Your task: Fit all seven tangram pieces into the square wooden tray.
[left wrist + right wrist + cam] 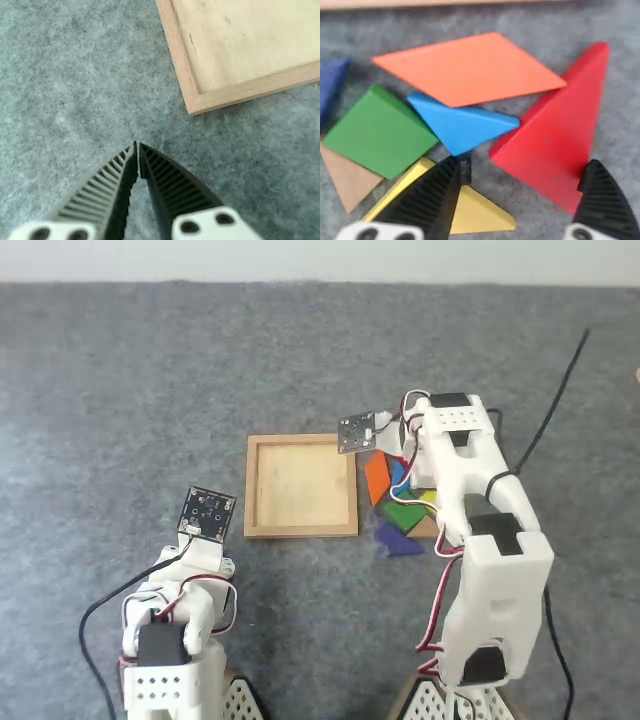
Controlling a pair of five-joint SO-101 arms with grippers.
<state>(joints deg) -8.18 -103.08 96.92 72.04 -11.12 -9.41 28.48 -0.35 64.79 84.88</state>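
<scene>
The tray [300,485] lies flat on the grey cloth [120,390] near the middle of the table, and nothing is inside it. All the pieces that can be seen lie in a loose heap on the cloth at 3 o'clock from the tray, just beside its rim.

In the high view the orange piece [376,480] is nearest to the tray, the green square [400,515] is at 5 o'clock from it, and the purple piece [400,542] is at 6 o'clock from the green square.

The right arm [480,500] hangs over this heap. The right gripper [527,167] has its fingers spread wide and holds nothing. Below it, the blue triangle [465,125] touches the orange piece and lies between the green square and the red triangle [560,145]. One finger partly covers the yellow triangle [475,212].

The left gripper [136,146] is at 8 o'clock from the tray, above bare cloth near a tray corner. Its fingers are pressed together and hold nothing.
</scene>
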